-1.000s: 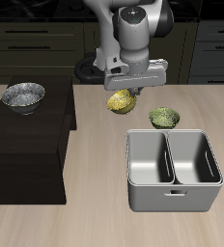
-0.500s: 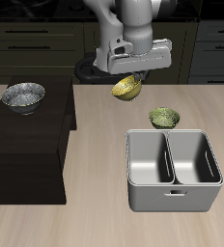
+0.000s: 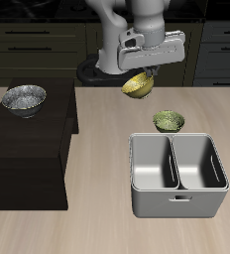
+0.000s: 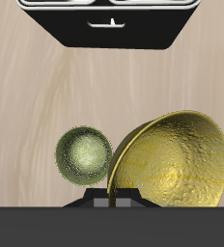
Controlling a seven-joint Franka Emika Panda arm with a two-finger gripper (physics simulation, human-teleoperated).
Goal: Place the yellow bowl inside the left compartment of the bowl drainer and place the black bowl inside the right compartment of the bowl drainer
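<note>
Speckled silvery-grey metallic black bowl (image 3: 24,99) sat on dark cabinet (image 3: 30,149). Gripper (image 3: 139,77) was clamped on rim of small glossy golden-yellow bowl (image 3: 138,85), held tilted in air, behind grey two-well bowl drainer (image 3: 177,177). Olive-green bowl (image 3: 169,121) rested just behind drainer.

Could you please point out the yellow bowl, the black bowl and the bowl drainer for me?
yellow bowl (image 4: 175,162): wrist view, mottled inner surface.
black bowl (image 3: 24,98): exterior view, speckled inside.
bowl drainer (image 3: 176,204): exterior view, front wall.
</note>
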